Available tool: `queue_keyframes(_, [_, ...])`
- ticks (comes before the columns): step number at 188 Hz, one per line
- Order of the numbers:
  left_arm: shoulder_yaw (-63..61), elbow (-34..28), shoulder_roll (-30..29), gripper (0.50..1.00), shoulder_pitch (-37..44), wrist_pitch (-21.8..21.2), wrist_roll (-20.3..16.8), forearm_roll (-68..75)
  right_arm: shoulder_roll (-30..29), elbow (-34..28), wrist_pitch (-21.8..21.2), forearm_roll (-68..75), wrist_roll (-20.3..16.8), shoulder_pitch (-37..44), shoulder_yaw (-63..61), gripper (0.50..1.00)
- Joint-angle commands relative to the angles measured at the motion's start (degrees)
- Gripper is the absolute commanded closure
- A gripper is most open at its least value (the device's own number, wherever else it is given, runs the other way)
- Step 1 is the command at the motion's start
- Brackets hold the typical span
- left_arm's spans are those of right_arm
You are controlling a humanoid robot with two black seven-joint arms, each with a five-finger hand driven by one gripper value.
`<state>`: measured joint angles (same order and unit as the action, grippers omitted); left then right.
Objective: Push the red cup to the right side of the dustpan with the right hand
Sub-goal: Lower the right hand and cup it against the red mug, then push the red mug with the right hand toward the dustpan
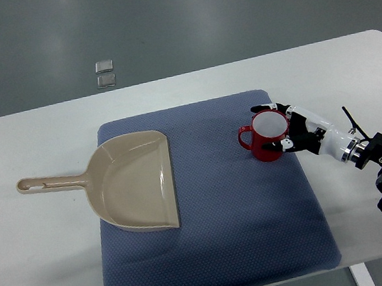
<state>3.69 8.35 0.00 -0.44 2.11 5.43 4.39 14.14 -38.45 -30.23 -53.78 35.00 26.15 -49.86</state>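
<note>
We find no brand, label or writing that we can read on anything here. The red cup (268, 137) stands upright on the blue mat (215, 254), toward the mat's right edge, its handle pointing left; its inside looks white and we see nothing in it, though the steep view may hide a shallow fill. The beige dustpan (136, 183) lies on the left part of the same mat, mouth edge facing right, pan empty, its long handle reaching left off the mat onto the white table (46, 280). Cup and dustpan are well apart, with bare mat between them; the cup sits to the right of the dustpan.

The right hand (297, 131) comes in from the right edge on a white forearm with dark joints and cabling behind it. Its fingers (281, 145) are curled around the cup's right side, one set by the rim at the top, another low against the wall, touching it; whether this is a firm grasp or only contact we cannot quite tell.

Two small clear squares (105, 72) lie on the grey floor beyond the table
</note>
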Motion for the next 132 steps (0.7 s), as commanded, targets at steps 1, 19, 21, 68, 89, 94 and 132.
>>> queue_keyframes(1, [0.00,0.00,0.00,0.500,0.00,0.00,0.02,0.00,-0.51,0.05,0.08,0.00,0.00,-0.14,0.02,0.570])
queue_keyframes(19, [0.00,0.00,0.00,0.500,0.00,0.00,-0.07,0.00,-1.13,0.13,0.08,0.00,0.00,-0.22,0.02,0.570])
queue_keyframes(21, [0.00,0.00,0.00,0.500,0.00,0.00,0.02,0.00,-1.22,0.13,0.08,-0.09,0.00,-0.22,0.02,0.570])
queue_keyframes(68, [0.00,0.00,0.00,0.500,0.00,0.00,0.02,0.00,-2.10,1.54,0.08,0.00,0.00,-0.40,-0.06,0.570])
queue_keyframes(89, [-0.08,0.00,0.00,0.500,0.00,0.00,0.02,0.00,-2.54,1.80,0.26,0.00,0.00,-0.40,-0.06,0.570])
queue_keyframes(94, [0.00,0.00,0.00,0.500,0.00,0.00,0.02,0.00,-2.62,1.80,0.26,0.00,0.00,-0.40,-0.15,0.570])
queue_keyframes(132, [0.00,0.00,0.00,0.500,0.00,0.00,0.02,0.00,-4.47,1.89,0.43,0.00,0.00,-0.31,-0.59,0.570])
